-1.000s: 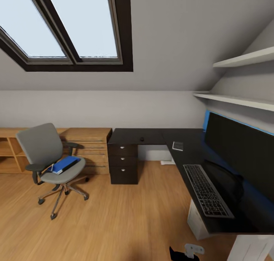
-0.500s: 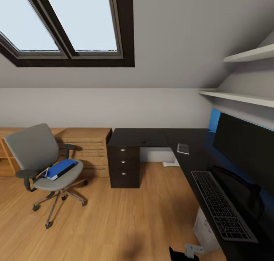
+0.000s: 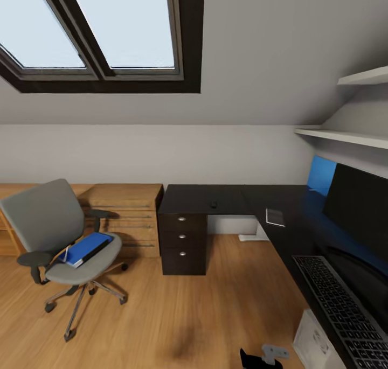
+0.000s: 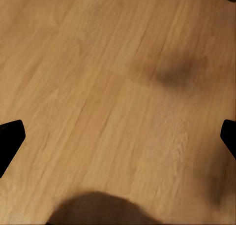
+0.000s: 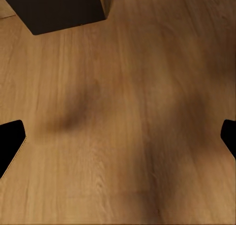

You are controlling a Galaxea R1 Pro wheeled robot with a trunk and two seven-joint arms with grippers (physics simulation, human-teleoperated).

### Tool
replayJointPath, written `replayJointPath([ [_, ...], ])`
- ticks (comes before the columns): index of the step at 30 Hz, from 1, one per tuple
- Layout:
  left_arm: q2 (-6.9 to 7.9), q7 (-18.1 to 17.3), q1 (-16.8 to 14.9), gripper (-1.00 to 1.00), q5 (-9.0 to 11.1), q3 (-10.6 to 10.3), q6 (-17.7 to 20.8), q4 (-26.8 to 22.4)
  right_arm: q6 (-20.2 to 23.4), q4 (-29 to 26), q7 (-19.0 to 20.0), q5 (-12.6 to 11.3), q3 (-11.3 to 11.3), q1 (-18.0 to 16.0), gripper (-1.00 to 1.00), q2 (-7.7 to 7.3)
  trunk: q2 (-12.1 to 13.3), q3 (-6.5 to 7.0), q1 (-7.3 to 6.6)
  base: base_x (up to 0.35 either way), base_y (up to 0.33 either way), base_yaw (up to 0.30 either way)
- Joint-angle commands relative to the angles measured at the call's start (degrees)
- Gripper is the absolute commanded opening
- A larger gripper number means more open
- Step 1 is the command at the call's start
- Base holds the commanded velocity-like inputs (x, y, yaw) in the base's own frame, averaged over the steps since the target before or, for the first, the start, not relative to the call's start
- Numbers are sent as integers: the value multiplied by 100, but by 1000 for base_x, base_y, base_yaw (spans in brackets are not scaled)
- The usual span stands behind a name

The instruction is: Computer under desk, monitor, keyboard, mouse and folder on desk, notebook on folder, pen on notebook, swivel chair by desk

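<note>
Folder (image 3: 85,248) flat on swivel chair (image 3: 48,223) seat.

We see a desk (image 3: 237,199) with a glossy black top that mirrors the blue glow by the monitor (image 3: 360,214), whose front is smooth black. The chair (image 3: 59,234) looks grey cloth, matt, on a shiny metal base (armrests seem black plastic). The folder (image 3: 86,248) is smooth bright blue. The floor (image 3: 178,310) is warm wood planks with a soft sheen; the cabinets (image 3: 126,213) are matt wood.
</note>
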Motion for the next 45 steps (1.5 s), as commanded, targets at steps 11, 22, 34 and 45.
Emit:
replayJointPath([
  [11, 0, -23, -7, 100, 51, -9, -37, 15, -42, 9, 33, -52, 40, -6, 100, -16, -4, -7, 4, 309, 38, 0],
  [22, 0, -29, -6, 100, 51, -12, -44, 15, -59, 8, 43, -8, 58, -6, 100, -18, -4, -7, 4, 335, 1, 0],
  [34, 0, -25, -6, 100, 51, -9, -44, 15, 48, -13, 38, 100, 133, -10, 100, -15, -4, -7, 4, 336, 0, 0],
  [45, -8, -25, -6, 100, 51, -14, -44, 15, 2697, -1891, -790, 272, 181, -136, 100, -144, -4, -7, 4, 311, 0, 0],
])
